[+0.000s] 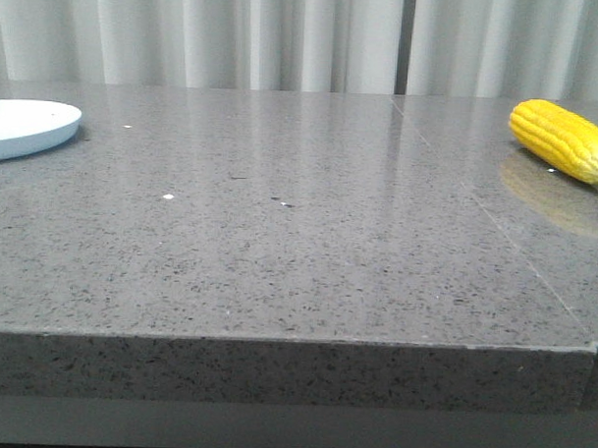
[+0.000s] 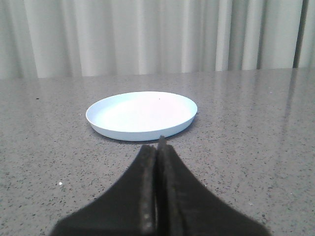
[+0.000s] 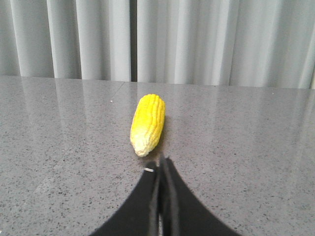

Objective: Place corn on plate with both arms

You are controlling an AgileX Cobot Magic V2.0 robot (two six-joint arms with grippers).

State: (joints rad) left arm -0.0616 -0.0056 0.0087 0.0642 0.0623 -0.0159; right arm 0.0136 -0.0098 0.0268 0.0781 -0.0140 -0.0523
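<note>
The yellow corn (image 1: 564,141) lies on the grey table at the far right in the front view. In the right wrist view the corn (image 3: 147,124) points its paler tip toward my right gripper (image 3: 160,164), which is shut and empty, well back from the corn and high above the table. The white plate (image 1: 27,128) sits at the far left edge of the front view. My left gripper (image 2: 157,145) is shut with nothing in it, well back from the plate and high above the table. Neither gripper shows in the front view.
The grey speckled table (image 1: 299,234) has a seam (image 1: 495,226) running back on its right side and a front edge (image 1: 285,339) close to the camera. Pale curtains (image 1: 286,37) hang behind the table. A few small white specks (image 1: 168,196) lie on the surface.
</note>
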